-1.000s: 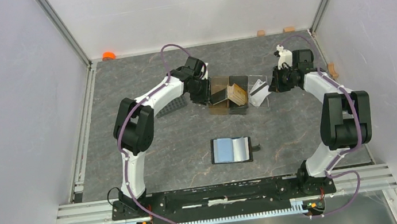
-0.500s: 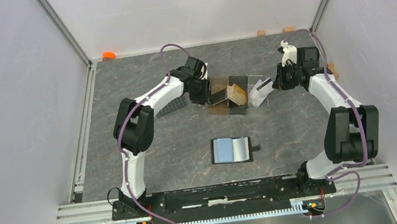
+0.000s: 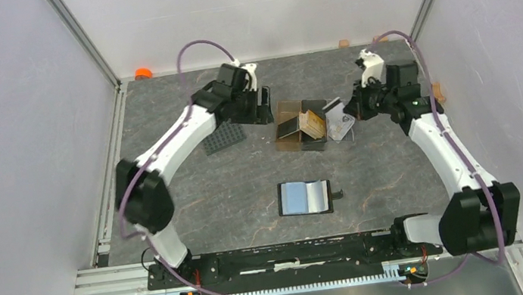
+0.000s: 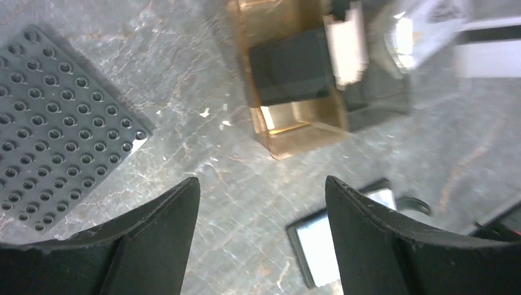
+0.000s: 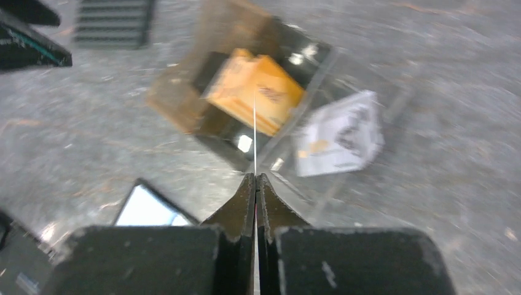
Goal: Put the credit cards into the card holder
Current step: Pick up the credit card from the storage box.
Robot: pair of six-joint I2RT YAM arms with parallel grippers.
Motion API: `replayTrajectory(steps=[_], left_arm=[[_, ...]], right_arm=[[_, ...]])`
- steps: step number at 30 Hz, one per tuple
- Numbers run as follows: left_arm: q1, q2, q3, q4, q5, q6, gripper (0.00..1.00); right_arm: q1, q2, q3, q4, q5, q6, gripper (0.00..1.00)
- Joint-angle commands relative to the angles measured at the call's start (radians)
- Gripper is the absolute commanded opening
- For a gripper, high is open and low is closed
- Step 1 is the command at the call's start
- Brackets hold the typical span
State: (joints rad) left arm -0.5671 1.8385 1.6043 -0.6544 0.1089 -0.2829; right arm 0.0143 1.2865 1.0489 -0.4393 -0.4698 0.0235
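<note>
The holder (image 3: pixel 305 197) lies open and flat on the near part of the table (image 3: pixel 212 200). Farther away, the right gripper (image 5: pixel 255 178) is closed tightly on one thin card (image 5: pixel 255 126) near the box (image 5: pixel 178 98) with tan cards (image 5: pixel 252 92), and the left gripper (image 4: pixel 261 190) hangs with jaws apart between mat (image 4: pixel 55 117) and box.

White arms (image 3: pixel 174 134); black joints (image 3: pixel 146 201); purple cables (image 3: pixel 193 44)

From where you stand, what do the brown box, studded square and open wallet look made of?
Brown box: likely hard glossy plastic, see-through amber walls.
Studded square: probably matte moulded plastic or rubber, even rows of rings.
Wallet: unclear, maybe leatherette; black edge, pale lining.
</note>
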Motion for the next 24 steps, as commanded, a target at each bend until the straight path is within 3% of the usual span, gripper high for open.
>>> replayTrajectory(steps=[1, 10, 20, 22, 24], left_arm=[[-0.001, -0.284, -0.145, 0.093, 0.162, 0.071, 0.81], [-0.033, -0.619, -0.535, 0.122, 0.462, 0.198, 0.81], [-0.174, -0.705, -0.680, 0.093, 0.564, 0.249, 0.76], [-0.199, -0.700, -0.688, 0.092, 0.549, 0.246, 0.72], [-0.221, -0.687, -0.692, 0.086, 0.573, 0.245, 0.57]], right_arm=[[0.135, -0.088, -0.045, 0.027, -0.107, 0.052, 0.00], [0.367, -0.178, -0.233, 0.152, -0.391, 0.119, 0.00], [0.595, -0.189, -0.344, 0.302, -0.494, 0.236, 0.00], [0.621, -0.185, -0.344, 0.312, -0.502, 0.244, 0.00], [0.632, -0.178, -0.338, 0.314, -0.512, 0.246, 0.00]])
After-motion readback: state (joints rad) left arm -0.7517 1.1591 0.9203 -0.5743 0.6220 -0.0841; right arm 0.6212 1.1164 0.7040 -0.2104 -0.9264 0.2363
